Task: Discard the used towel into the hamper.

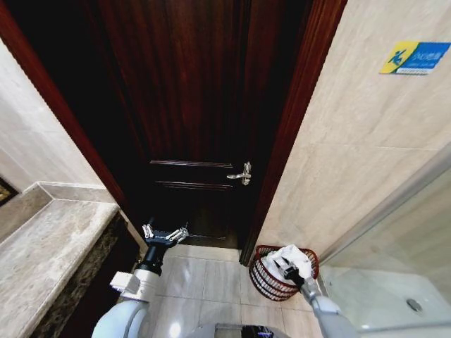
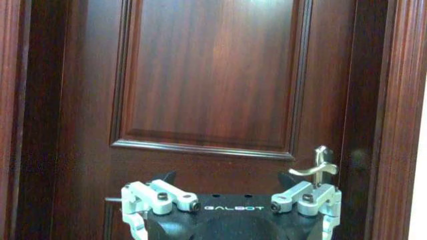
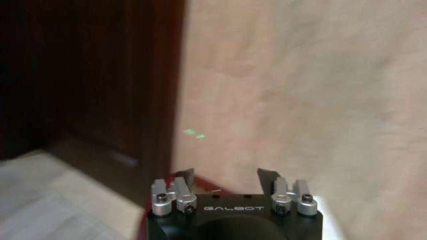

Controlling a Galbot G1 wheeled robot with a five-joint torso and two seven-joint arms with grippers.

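The hamper (image 1: 266, 276), a dark reddish-brown wire basket, stands on the tiled floor by the door frame and the beige wall. The white towel (image 1: 294, 255) lies bunched inside it and rises above the rim. My right gripper (image 1: 284, 267) hovers just over the hamper, close to the towel. In the right wrist view the right gripper (image 3: 225, 176) is open, with bare wall showing between its fingers. My left gripper (image 1: 165, 234) is held low in front of the dark wooden door. In the left wrist view the left gripper (image 2: 227, 177) is open and holds nothing.
The door (image 1: 190, 105) is shut, with a metal lever handle (image 1: 242, 173). A stone counter (image 1: 49, 246) runs along the left. A glass shower screen (image 1: 394, 232) and a white tray with a drain (image 1: 414, 304) lie to the right. Pale floor tiles (image 1: 204, 278) lie between counter and hamper.
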